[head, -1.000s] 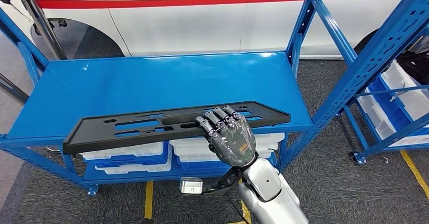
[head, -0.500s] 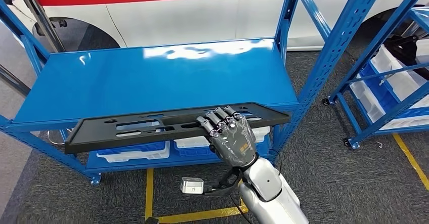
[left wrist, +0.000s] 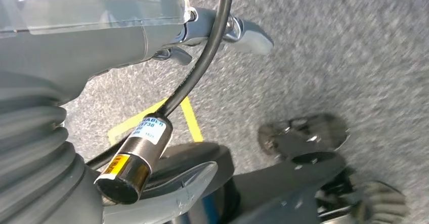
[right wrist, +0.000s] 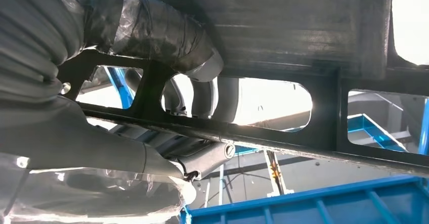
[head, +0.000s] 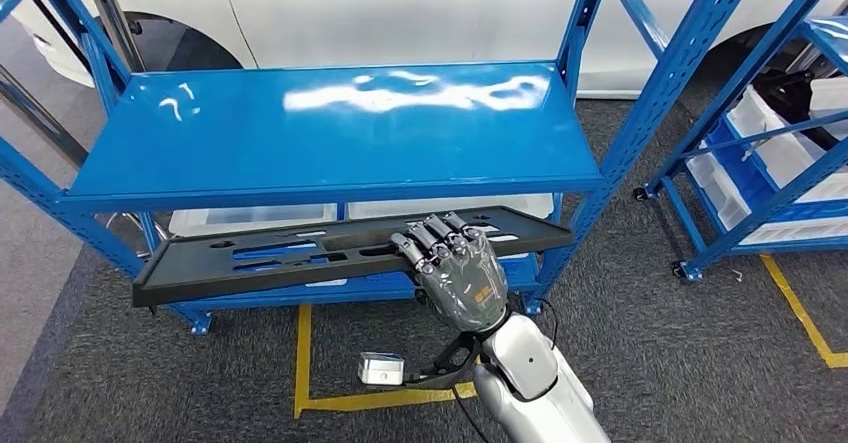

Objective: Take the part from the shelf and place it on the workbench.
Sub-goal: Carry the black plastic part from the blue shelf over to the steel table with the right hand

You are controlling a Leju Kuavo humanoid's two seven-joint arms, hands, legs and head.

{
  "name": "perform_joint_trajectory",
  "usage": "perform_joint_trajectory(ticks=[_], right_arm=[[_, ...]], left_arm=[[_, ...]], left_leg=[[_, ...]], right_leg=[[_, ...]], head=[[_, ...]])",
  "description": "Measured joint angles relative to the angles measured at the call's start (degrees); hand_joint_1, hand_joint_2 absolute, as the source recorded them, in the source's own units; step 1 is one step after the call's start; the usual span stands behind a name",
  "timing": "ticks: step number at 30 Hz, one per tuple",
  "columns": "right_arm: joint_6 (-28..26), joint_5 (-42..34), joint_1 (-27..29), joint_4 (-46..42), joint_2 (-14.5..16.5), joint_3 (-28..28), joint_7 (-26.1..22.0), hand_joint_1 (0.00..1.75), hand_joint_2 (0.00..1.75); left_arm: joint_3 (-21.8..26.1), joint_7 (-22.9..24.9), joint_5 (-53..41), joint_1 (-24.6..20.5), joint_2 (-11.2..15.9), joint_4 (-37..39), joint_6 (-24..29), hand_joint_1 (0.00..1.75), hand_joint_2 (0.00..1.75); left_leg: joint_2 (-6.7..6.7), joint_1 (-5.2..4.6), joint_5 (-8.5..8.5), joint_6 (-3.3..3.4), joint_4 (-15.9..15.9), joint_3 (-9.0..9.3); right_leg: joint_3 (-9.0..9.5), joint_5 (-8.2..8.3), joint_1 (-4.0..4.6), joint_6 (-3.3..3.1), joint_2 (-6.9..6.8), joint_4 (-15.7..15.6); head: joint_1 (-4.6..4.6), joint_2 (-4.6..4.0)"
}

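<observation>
From the head view, the long black slotted part (head: 350, 248) rides level in front of the blue shelf (head: 330, 133), clear of its top deck, apparently gripped off-centre so one hand can carry it away toward a workbench. The right hand (head: 455, 273) clasps the part's near edge, fingers (head: 435, 238) curled over the top. The left wrist view looks down on grey carpet (left wrist: 329, 47) and yellow floor tape (left wrist: 189, 118); the left hand (left wrist: 101, 42) is open. In the right wrist view, the thumb (right wrist: 152, 32) presses the part's underside (right wrist: 283, 37).
</observation>
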Motion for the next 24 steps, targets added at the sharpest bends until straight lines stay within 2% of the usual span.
perform_joint_trajectory(ticks=[1, 2, 3, 4, 5, 6, 8, 9, 10, 11, 12, 13, 14, 16, 17, 18, 19, 20, 21, 22, 23, 24], right_arm=[[0.00, -0.09, 0.01, 0.02, 0.00, -0.04, -0.04, 1.75, 1.75], [0.00, -0.17, 0.02, 0.04, 0.00, -0.09, -0.10, 1.75, 1.75], [0.00, -0.28, 0.03, 0.07, 0.00, -0.15, -0.21, 1.75, 1.75], [0.00, -0.41, 0.04, 0.09, 0.00, -0.21, -0.34, 1.75, 1.75], [0.00, -0.55, 0.03, 0.09, 0.01, -0.24, -0.50, 1.75, 1.75], [0.00, -0.68, 0.02, 0.08, 0.02, -0.25, -0.67, 1.75, 1.75], [0.00, -0.82, 0.00, 0.07, 0.10, -0.25, -0.95, 1.75, 1.75], [0.00, -0.86, -0.02, 0.07, 0.14, -0.26, -1.03, 1.75, 1.75], [0.00, -0.88, -0.03, 0.07, 0.17, -0.27, -1.07, 1.75, 1.75], [0.00, -0.91, -0.02, 0.09, 0.17, -0.28, -1.09, 1.75, 1.75], [0.00, -0.93, -0.04, 0.10, 0.17, -0.29, -1.14, 1.75, 1.75], [0.00, -0.95, -0.05, 0.12, 0.21, -0.31, -1.21, 1.75, 1.75], [0.00, -0.97, -0.06, 0.14, 0.25, -0.31, -1.28, 1.75, 1.75], [0.00, -0.98, -0.08, 0.23, 0.32, -0.32, -1.39, 1.75, 1.75], [0.00, -0.98, -0.07, 0.32, 0.33, -0.33, -1.42, 1.75, 1.75], [0.00, -0.97, -0.07, 0.43, 0.33, -0.34, -1.46, 1.75, 1.75], [0.00, -0.97, -0.06, 0.52, 0.33, -0.34, -1.50, 1.75, 1.75], [0.00, -0.97, -0.07, 0.57, 0.33, -0.36, -1.52, 1.75, 1.75], [0.00, -0.98, -0.07, 0.60, 0.33, -0.37, -1.57, 1.75, 1.75], [0.00, -1.02, -0.09, 0.59, 0.34, -0.41, -1.62, 1.75, 1.75], [0.00, -1.05, -0.08, 0.58, 0.40, -0.48, -1.70, 1.75, 1.75], [0.00, -1.09, -0.08, 0.58, 0.46, -0.56, -1.80, 1.75, 1.75]], left_arm=[[0.00, -0.01, -0.12, 0.03, 0.00, 0.00, 0.01, 0.00, 1.75], [0.00, -0.01, -0.21, 0.06, 0.00, 0.00, 0.01, 0.00, 1.75], [0.00, -0.01, -0.27, 0.07, 0.00, 0.00, 0.01, 0.00, 1.75], [0.00, -0.02, -0.32, 0.05, 0.00, 0.00, 0.03, 0.00, 1.75], [0.00, -0.02, -0.32, 0.00, 0.00, 0.00, 0.06, 0.00, 1.75], [0.00, -0.03, -0.33, -0.04, -0.03, 0.00, 0.10, 0.00, 1.75], [0.00, -0.02, -0.31, -0.11, -0.09, 0.00, 0.18, 0.00, 1.75], [0.00, 0.00, -0.29, -0.11, -0.11, 0.00, 0.22, 0.00, 1.75], [0.00, 0.03, -0.27, -0.09, -0.11, 0.00, 0.25, 0.00, 1.75], [0.00, 0.06, -0.26, -0.03, -0.09, 0.00, 0.27, 0.00, 1.75], [0.00, 0.08, -0.25, 0.00, -0.08, 0.00, 0.28, 0.00, 1.75], [0.01, 0.09, -0.23, 0.02, -0.06, 0.00, 0.28, 0.00, 1.75], [0.01, 0.08, -0.21, 0.02, -0.04, 0.00, 0.29, 0.00, 1.75], [0.01, 0.04, -0.19, -0.09, -0.03, 0.00, 0.28, 0.00, 1.75], [0.01, 0.03, -0.19, -0.14, -0.02, 0.00, 0.27, 0.00, 1.75], [0.01, 0.02, -0.19, -0.17, -0.01, 0.00, 0.26, 0.00, 1.75], [0.01, 0.02, -0.18, -0.15, 0.01, 0.00, 0.24, 0.00, 1.75], [0.00, 0.03, -0.15, -0.12, 0.02, 0.00, 0.22, 0.00, 1.75], [0.00, 0.06, -0.12, -0.08, 0.03, 0.00, 0.20, 0.00, 1.75], [0.00, 0.08, -0.08, -0.03, 0.03, 0.00, 0.15, 0.00, 1.75], [0.00, 0.11, -0.04, 0.00, 0.02, 0.00, 0.10, 0.00, 1.75], [0.00, 0.12, -0.01, 0.05, 0.01, 0.00, 0.05, 0.00, 1.75]], left_leg=[[0.04, -0.14, 0.68, 0.14, 0.07, -0.93], [0.08, -0.29, 1.32, 0.17, 0.17, -1.87], [0.12, -0.43, 1.93, 0.18, 0.32, -2.83], [0.14, -0.57, 2.50, 0.15, 0.51, -3.78], [0.14, -0.70, 3.02, 0.10, 0.74, -4.62], [0.13, -0.81, 3.48, 0.01, 0.96, -5.32], [0.12, -0.97, 4.36, -0.39, 1.25, -6.17], [0.14, -0.91, 4.86, -0.71, 1.18, -6.35], [0.17, -0.84, 5.44, -1.05, 0.99, -6.44], [0.17, -0.82, 5.91, -1.40, 0.69, -6.57], [0.09, -0.78, 5.58, -1.73, 0.78, -6.85], [-0.02, -0.77, 4.18, -2.02, 1.66, -7.32], [-0.12, -0.70, 1.70, -2.34, 3.73, -8.01], [-0.17, -0.30, -4.00, -2.96, 10.72, -9.57], [-0.16, -0.10, -5.47, -3.27, 14.23, -10.07], [-0.15, 0.10, -5.46, -3.56, 16.48, -9.99], [-0.14, 0.31, -4.27, -3.84, 16.97, -9.10], [-0.14, 0.54, -2.53, -4.12, 15.43, -7.25], [-0.17, 0.79, -1.33, -4.45, 12.16, -4.71], [-0.28, 0.79, -1.07, -4.67, 8.17, -1.94], [-0.45, 0.74, -1.60, -4.54, 4.59, 0.31], [-0.63, 0.61, -2.41, -4.29, 2.22, 1.62]], right_leg=[[-0.67, -2.42, 0.01, 0.10, 0.01, 3.83], [-0.90, -3.39, 0.03, 0.15, 0.00, 6.97], [-0.45, -2.96, 0.06, 0.09, 0.00, 8.70], [0.86, -1.56, 0.13, -0.09, 0.00, 8.58], [3.19, 0.05, 0.26, -0.43, 0.00, 6.39], [6.23, 0.80, 0.47, -0.93, 0.00, 2.69], [11.83, -0.11, 0.90, -1.80, -0.05, -5.48], [13.23, -0.79, 1.11, -2.10, -0.07, -7.93], [13.66, -0.89, 1.25, -2.28, -0.08, -9.20], [13.40, -0.33, 1.13, -2.52, -0.10, -9.56], [13.05, 0.40, 0.95, -2.86, -0.22, -9.93], [12.58, 1.16, 0.69, -3.21, -0.35, -10.28], [11.95, 1.93, 0.42, -3.51, -0.49, -10.49], [10.33, 3.16, 0.38, -3.77, -0.65, -10.27], [9.42, 3.71, 0.35, -3.72, -0.70, -10.06], [8.46, 4.23, 0.28, -3.60, -0.73, -9.80], [7.48, 4.71, 0.16, -3.42, -0.74, -9.45], [6.50, 5.12, -0.03, -3.16, -0.72, -9.01], [5.57, 5.45, -0.19, -2.84, -0.69, -8.47], [4.73, 5.75, -0.28, -2.47, -0.66, -7.91], [4.09, 6.07, -0.28, -2.07, -0.64, -7.48], [3.64, 6.46, -0.19, -1.70, -0.63, -7.21]], head=[[0.00, 0.00], [0.01, 0.00], [0.01, 0.00], [0.01, 0.00], [0.01, 0.00], [-0.01, 0.00], [-0.02, 0.00], [-0.02, 0.00], [-0.01, 0.00], [0.01, 0.00], [-0.01, 0.00], [-0.05, 0.00], [-0.09, 0.00], [-0.18, 0.00], [-0.18, 0.00], [-0.18, 0.00], [-0.19, 0.00], [-0.19, 0.00], [-0.19, 0.00], [-0.21, 0.00], [-0.19, 0.00], [-0.18, 0.00]])
